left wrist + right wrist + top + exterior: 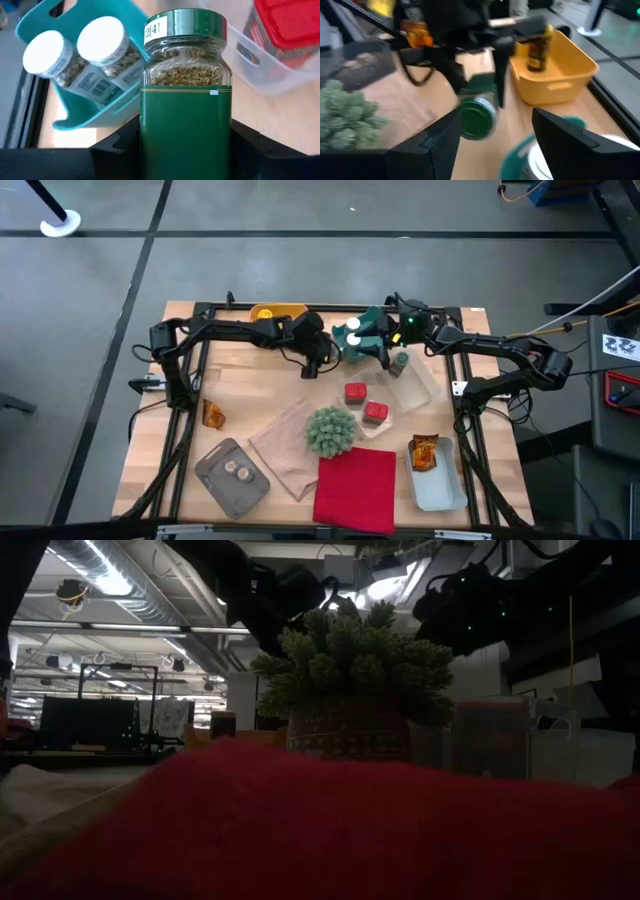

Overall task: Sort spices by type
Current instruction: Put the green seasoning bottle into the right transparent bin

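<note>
A: What sits nearest on the table?

B: A red cloth [356, 488] at the near edge, with a grey tray [232, 477] to its left holding two tiny brown discs [238, 471], and a white tray [437, 478] to its right holding an orange-brown foil packet [424, 451]. Just beyond the cloth stands the spiky green plant ball [331, 430], with a beige cloth [288, 448] beside it.

A: And the middle?

B: Two red tins [365, 402] lie in a clear tray [408, 392], one at its left rim, one inside. Another foil packet [212, 414] lies alone near the left edge.

A: Where is the left gripper?

B: The left gripper [318, 358] is at the far middle, its fingers closed around a green jar [186, 95] with a green lid, held tipped over just beside the teal bin [80, 75]. That bin holds two white-capped clear jars [75, 55] lying tilted.

A: The right one?

B: The right gripper [385, 340] hovers over the teal bin, fingers spread apart, holding nothing. A second green jar [400, 363] stands in the clear tray's far end.

A: Farthest?

B: A yellow bin [555, 67] with a yellow-lidded dark jar [538, 47] upright inside.
</note>
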`<state>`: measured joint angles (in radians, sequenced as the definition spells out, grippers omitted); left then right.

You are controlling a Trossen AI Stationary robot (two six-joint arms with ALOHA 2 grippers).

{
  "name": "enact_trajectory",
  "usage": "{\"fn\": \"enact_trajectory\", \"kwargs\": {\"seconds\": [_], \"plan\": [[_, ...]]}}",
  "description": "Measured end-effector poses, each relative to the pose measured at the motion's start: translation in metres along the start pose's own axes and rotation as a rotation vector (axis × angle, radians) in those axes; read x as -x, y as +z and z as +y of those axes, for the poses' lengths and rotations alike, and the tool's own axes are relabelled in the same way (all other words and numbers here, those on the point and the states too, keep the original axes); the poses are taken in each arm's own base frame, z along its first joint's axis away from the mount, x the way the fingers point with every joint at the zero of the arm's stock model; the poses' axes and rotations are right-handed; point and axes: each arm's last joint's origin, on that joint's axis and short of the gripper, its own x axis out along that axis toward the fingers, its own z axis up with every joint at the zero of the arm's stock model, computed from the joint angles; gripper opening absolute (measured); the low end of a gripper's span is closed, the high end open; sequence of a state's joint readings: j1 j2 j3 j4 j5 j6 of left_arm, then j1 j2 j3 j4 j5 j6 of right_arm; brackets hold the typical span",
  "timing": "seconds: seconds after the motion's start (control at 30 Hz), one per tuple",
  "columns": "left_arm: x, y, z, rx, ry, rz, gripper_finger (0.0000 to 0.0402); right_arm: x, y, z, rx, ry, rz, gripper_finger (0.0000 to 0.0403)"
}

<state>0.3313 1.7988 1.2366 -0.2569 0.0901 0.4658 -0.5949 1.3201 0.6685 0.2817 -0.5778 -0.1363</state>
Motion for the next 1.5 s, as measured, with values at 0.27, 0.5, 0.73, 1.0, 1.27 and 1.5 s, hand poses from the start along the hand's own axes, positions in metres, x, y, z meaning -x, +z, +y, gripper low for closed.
{"fn": "enact_trajectory", "kwargs": {"seconds": [0.27, 0.5, 0.73, 1.0, 1.27, 1.5], "plan": [[0.001, 0.008, 0.004, 0.112, 0.035, -0.082, 0.0193, -0.008, 0.003, 0.016, 0.047, 0.069, -0.009, 0.0245], [0.001, 0.011, 0.004, 0.127, 0.040, -0.113, 0.0194, -0.019, 0.004, 0.032, 0.171, -0.085, 0.024, 0.0245], [0.001, 0.013, 0.001, 0.102, 0.033, -0.115, 0.0195, -0.023, 0.005, 0.040, 0.234, -0.177, 0.052, 0.0250], [0.000, 0.015, -0.004, 0.080, 0.026, -0.119, 0.0195, -0.024, 0.004, 0.041, 0.233, -0.178, 0.054, 0.0277], [0.001, 0.020, -0.007, 0.048, 0.026, -0.153, 0.0195, -0.024, 0.002, 0.043, 0.223, -0.111, 0.065, 0.0282], [0.001, 0.021, -0.009, 0.047, 0.022, -0.151, 0.0195, -0.024, 0.001, 0.043, 0.219, -0.102, 0.071, 0.0282]]}}
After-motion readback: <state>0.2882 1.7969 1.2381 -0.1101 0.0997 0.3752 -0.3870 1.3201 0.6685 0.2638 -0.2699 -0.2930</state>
